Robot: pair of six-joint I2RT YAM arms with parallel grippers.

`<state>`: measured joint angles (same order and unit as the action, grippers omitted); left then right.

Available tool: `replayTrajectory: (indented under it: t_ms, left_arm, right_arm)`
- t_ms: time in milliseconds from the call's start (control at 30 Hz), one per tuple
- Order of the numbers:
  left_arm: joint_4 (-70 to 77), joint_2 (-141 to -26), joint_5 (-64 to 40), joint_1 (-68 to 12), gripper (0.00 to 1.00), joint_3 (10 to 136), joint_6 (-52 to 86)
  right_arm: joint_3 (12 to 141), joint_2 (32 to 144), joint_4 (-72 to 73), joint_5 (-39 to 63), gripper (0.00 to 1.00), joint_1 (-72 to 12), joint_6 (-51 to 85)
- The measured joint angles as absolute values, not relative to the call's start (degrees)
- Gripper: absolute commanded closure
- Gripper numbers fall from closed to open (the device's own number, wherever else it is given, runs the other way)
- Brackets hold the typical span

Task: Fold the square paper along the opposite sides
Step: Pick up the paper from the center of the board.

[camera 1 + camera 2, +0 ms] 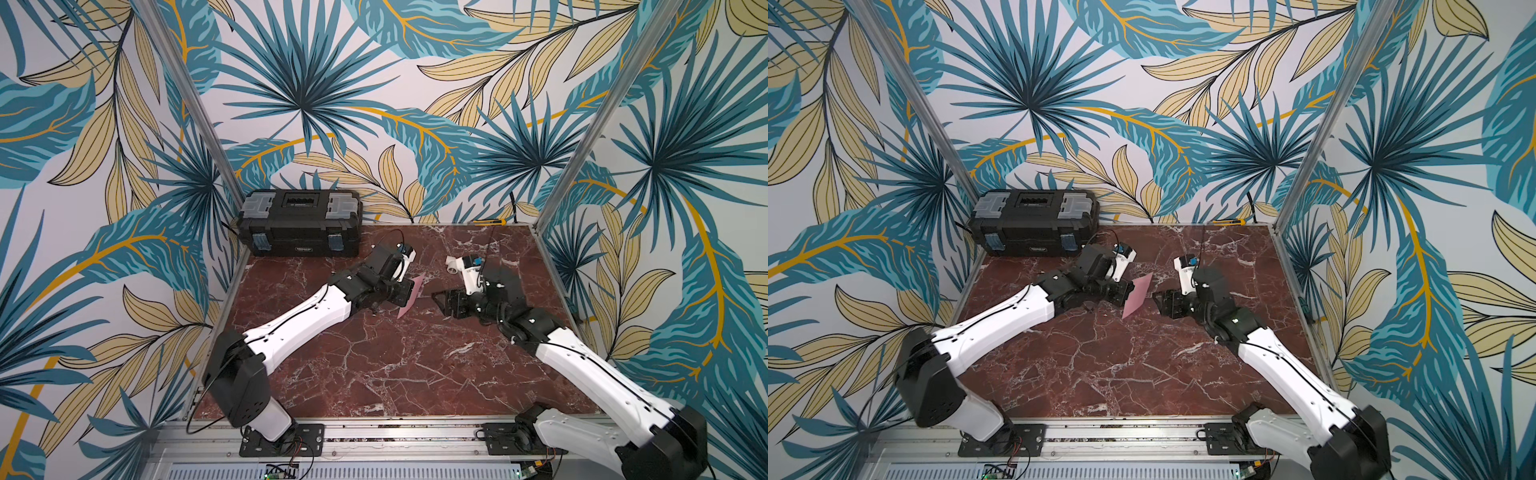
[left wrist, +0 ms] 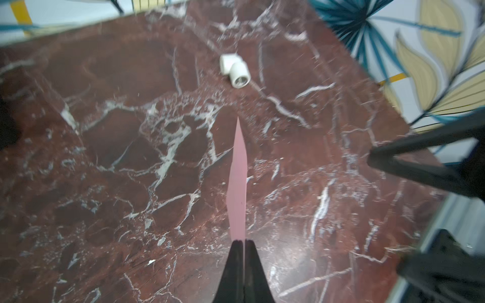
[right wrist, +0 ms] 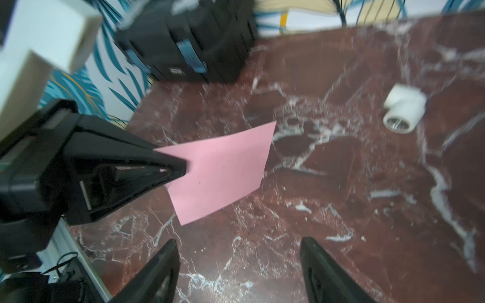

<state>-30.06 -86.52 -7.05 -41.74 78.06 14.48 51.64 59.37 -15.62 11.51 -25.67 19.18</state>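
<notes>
The square paper (image 1: 412, 296) (image 1: 1138, 296) is a light-pink sheet held on edge above the marble table in both top views. My left gripper (image 1: 406, 292) (image 1: 1128, 292) (image 2: 244, 242) is shut on one edge of it. The left wrist view shows the paper (image 2: 237, 183) edge-on as a thin strip running out from the closed tips. In the right wrist view its flat face (image 3: 225, 170) shows, slightly curved. My right gripper (image 1: 437, 305) (image 1: 1160, 305) (image 3: 238, 240) is open, a short way to the right of the sheet and clear of it.
A black toolbox (image 1: 299, 224) (image 3: 183, 44) stands at the back left corner. A white pipe elbow (image 1: 453, 266) (image 2: 235, 69) (image 3: 404, 111) lies behind the right gripper. A yellow cutter (image 1: 490, 222) rests at the back edge. Aluminium posts frame the table's corners.
</notes>
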Motion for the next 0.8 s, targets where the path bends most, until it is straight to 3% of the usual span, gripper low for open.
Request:
replayTrajectory:
  t_ms: [167, 433, 633, 800]
  left_arm:
    - [-31.92, -77.38, -13.54, -42.35, 1.00, 82.61, 11.64]
    - [-32.77, -67.70, -19.99, -42.35, 1.00, 88.99, 6.52]
    - [-33.39, -67.29, -20.84, -42.35, 1.00, 90.26, 4.62]
    - [-34.35, -69.19, -21.08, -42.35, 1.00, 90.26, 4.27]
  right_arm:
    - [53.93, 53.65, -15.51, 18.46, 0.21, -21.82, 12.56]
    - [63.22, 55.29, -14.35, 32.99, 0.24, -20.23, 5.96]
    - [69.34, 57.10, -12.21, 44.51, 0.33, -20.23, 4.29]
    - [71.16, 58.06, -11.86, 49.28, 0.47, -20.23, 4.21]
